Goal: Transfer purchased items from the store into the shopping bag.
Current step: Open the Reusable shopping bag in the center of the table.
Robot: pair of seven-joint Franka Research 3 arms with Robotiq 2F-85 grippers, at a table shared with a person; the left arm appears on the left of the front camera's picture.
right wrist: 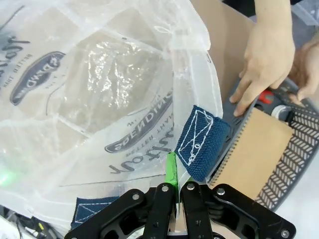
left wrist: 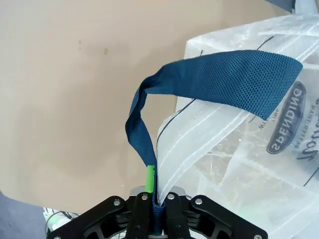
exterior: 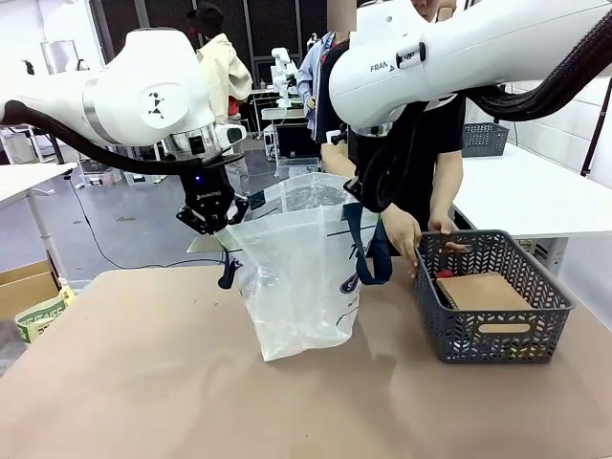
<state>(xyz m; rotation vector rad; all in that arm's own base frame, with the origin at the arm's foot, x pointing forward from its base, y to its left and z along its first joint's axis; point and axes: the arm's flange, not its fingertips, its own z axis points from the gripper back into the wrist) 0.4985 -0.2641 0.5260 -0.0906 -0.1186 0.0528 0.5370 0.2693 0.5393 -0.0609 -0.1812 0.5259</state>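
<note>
The shopping bag (exterior: 301, 277), translucent white with navy straps, stands open mid-table, held up by both grippers. My left gripper (exterior: 212, 215) is shut on its left rim; in the left wrist view the gripper (left wrist: 155, 186) pinches the rim where the navy strap (left wrist: 219, 79) loops up. My right gripper (exterior: 368, 196) is shut on the right rim (right wrist: 174, 174), next to a stitched strap patch (right wrist: 202, 142). The store, a dark grey basket (exterior: 492, 296), sits right of the bag, with a tan spiral-bound notebook (exterior: 483, 292) and a red item (right wrist: 265, 96) inside. A person's hands (exterior: 406, 234) rest on its far rim.
The brown table (exterior: 143, 382) has free room in front and left of the bag. A white table (exterior: 535, 191) at the back right carries a second grey basket (exterior: 485, 139). A cardboard box (exterior: 24, 287) sits off the table's left edge.
</note>
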